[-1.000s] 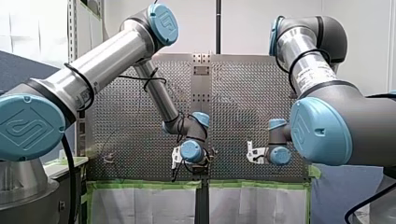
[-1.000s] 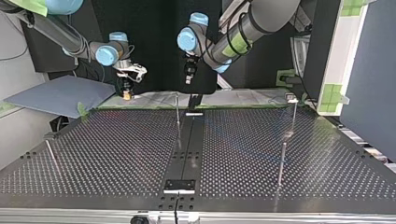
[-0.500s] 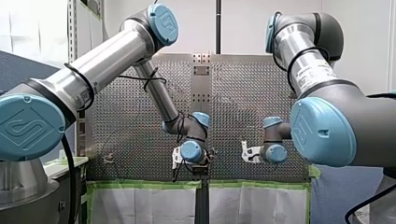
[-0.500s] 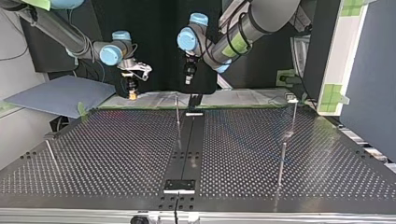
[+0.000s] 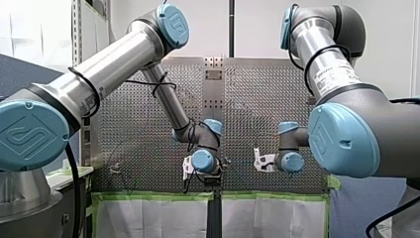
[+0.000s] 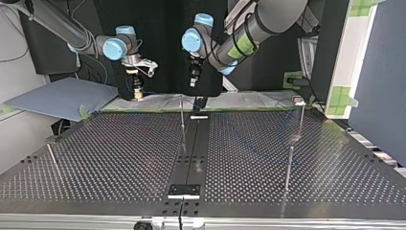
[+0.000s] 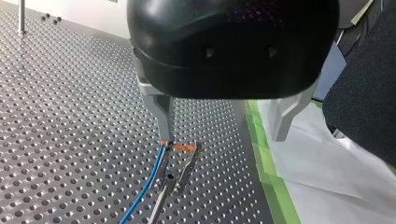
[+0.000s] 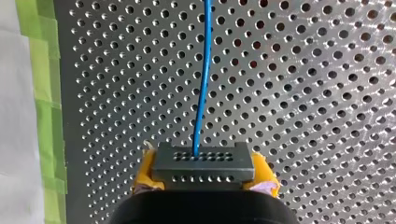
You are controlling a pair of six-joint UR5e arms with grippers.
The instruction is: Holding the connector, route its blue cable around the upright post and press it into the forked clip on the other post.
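In the right wrist view my right gripper (image 8: pixel 203 179) is shut on the dark grey connector (image 8: pixel 203 164), with a yellow pad at each side. The blue cable (image 8: pixel 201 84) leaves the connector and runs ahead over the perforated plate. In the left wrist view my left gripper (image 7: pixel 223 137) hangs open, its metal fingers (image 7: pixel 162 109) wide apart. Under one fingertip stands the forked clip (image 7: pixel 180 147) with grey metal prongs and an orange strip across their tips. The blue cable (image 7: pixel 145 184) rises to it; whether it sits in the fork I cannot tell. In the top view my right gripper (image 6: pixel 138 90) is left of my left gripper (image 6: pixel 193 79).
Thin upright posts stand on the perforated table: one near the middle (image 6: pixel 182 117), two at the top view's right (image 6: pixel 288 167) (image 6: pixel 301 120), a leaning one at its left (image 6: pixel 51 157). Green tape (image 7: pixel 264 154) and white sheeting border the plate beside the clip.
My right arm has carried the connector sideways toward the table's middle, rightward in the top view. My left arm has stayed where it was, gripper still open.
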